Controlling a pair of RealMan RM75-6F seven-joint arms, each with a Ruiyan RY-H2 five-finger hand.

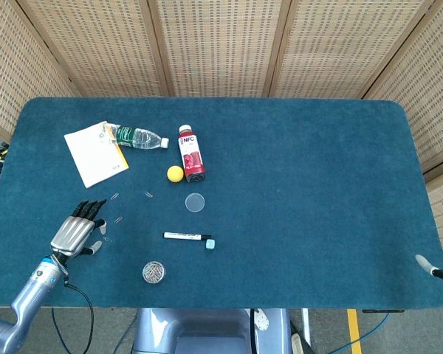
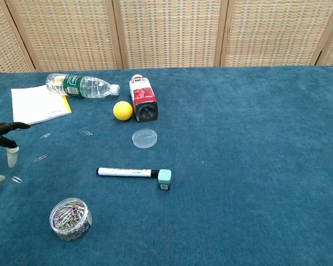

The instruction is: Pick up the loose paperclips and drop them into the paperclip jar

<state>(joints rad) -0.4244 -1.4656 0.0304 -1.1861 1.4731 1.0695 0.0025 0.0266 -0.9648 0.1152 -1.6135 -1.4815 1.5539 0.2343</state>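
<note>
our left hand (image 1: 75, 234) hovers with fingers spread, holding nothing, near the table's (image 1: 303, 192) left edge. the paperclips (image 2: 41, 158) are light, thin and slippery; we judge a fingertip pinch across the wire works best.

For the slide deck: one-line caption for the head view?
Left robot hand hovers open near loose paperclips on the blue table, paperclip jar uncapped beside a marker.

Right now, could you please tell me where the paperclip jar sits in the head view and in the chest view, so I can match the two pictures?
Head view: the paperclip jar sits near the table's front edge, left of centre.
Chest view: the jar is at lower left, close to the bottom edge.
Shared landmark: in both views the marker lies just beyond it, to the right.
</note>
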